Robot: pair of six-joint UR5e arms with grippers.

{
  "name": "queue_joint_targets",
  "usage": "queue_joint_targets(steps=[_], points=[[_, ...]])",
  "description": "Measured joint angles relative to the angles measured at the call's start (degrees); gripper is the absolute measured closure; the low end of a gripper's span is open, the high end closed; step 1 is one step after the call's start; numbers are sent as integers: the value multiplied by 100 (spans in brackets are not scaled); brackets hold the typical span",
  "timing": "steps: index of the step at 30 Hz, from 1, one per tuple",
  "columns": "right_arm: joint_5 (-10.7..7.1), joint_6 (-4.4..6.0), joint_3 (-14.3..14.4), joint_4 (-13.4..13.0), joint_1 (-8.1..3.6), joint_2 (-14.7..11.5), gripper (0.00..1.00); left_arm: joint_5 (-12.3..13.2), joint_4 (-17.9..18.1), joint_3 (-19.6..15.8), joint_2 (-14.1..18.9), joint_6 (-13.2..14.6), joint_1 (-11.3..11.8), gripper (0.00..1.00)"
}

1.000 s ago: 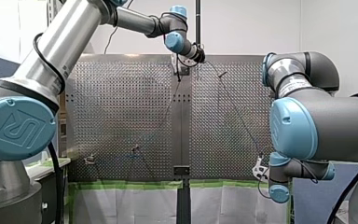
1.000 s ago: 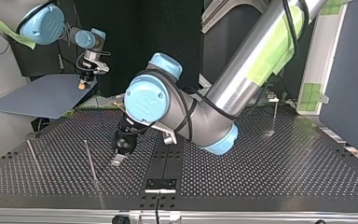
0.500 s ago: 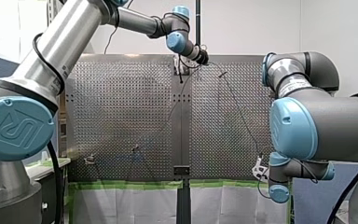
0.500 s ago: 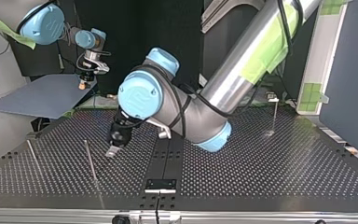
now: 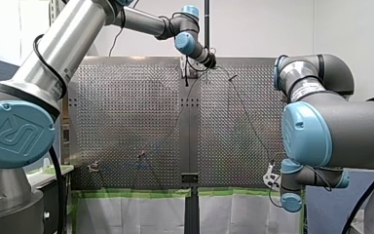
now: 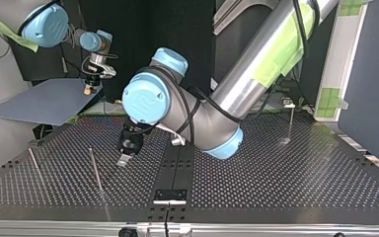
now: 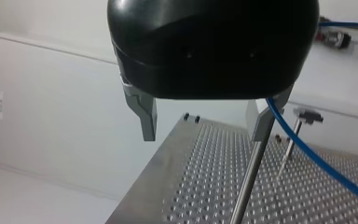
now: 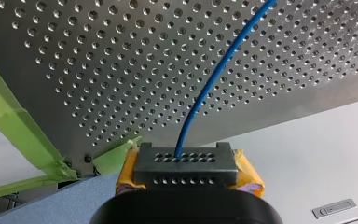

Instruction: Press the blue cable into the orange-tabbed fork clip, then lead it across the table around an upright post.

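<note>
The round blue joint cap on my left arm bears an embossed logo with unclear letters. The white label on my right arm's grey joint is unreadable.

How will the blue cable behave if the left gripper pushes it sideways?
Probably floppy: the blue cable bows gently leaving my right gripper. Likely light: it spans open air without sagging much. It may slip along my left gripper, whose fingers stand open.

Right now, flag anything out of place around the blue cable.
The thin blue cable runs past one metal finger of my open left gripper, unclamped, beside an upright metal post. My yellow-padded right gripper is shut on it. Nothing else stands out.
</note>
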Motion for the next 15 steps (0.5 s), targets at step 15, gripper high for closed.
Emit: queue_joint_targets(steps=[15], points=[[-1,-20,0,7,29,1,100,-456,-11,0,1,185,-7,6]])
